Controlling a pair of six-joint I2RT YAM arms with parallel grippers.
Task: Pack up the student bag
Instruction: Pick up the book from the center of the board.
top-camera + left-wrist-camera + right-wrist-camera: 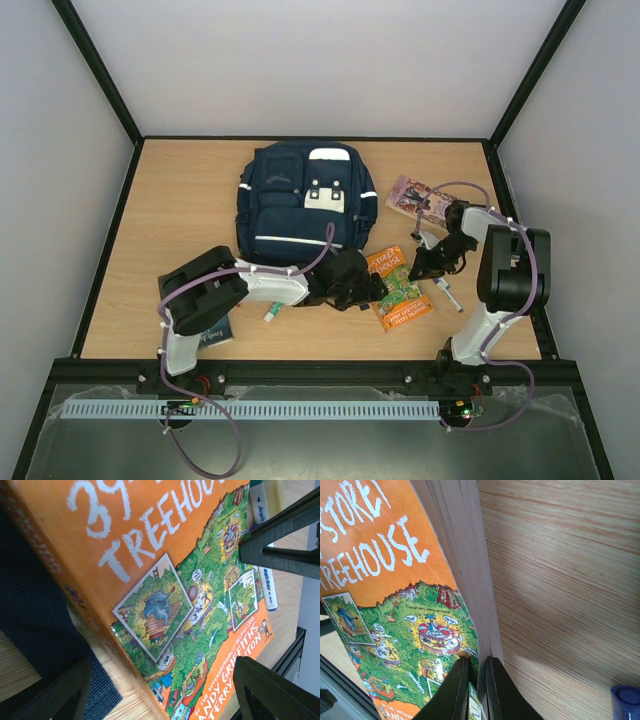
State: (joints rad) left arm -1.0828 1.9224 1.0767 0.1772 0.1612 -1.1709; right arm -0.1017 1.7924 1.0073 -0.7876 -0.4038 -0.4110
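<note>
Wooden table point(170, 200) has the student bag point(300, 200) lying flat at the far middle, and by its near right corner my right gripper point(477, 662) is pinched onto the orange book point(405, 295) at its page edge while my left gripper point(162, 670) hangs wide open over the spine side.

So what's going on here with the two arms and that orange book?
Two robot arms are handling an orange book beside the navy backpack. The right fingers are pinched shut on one edge of the book, and the left fingers are open around its opposite side. The book is not in the backpack yet.
</note>
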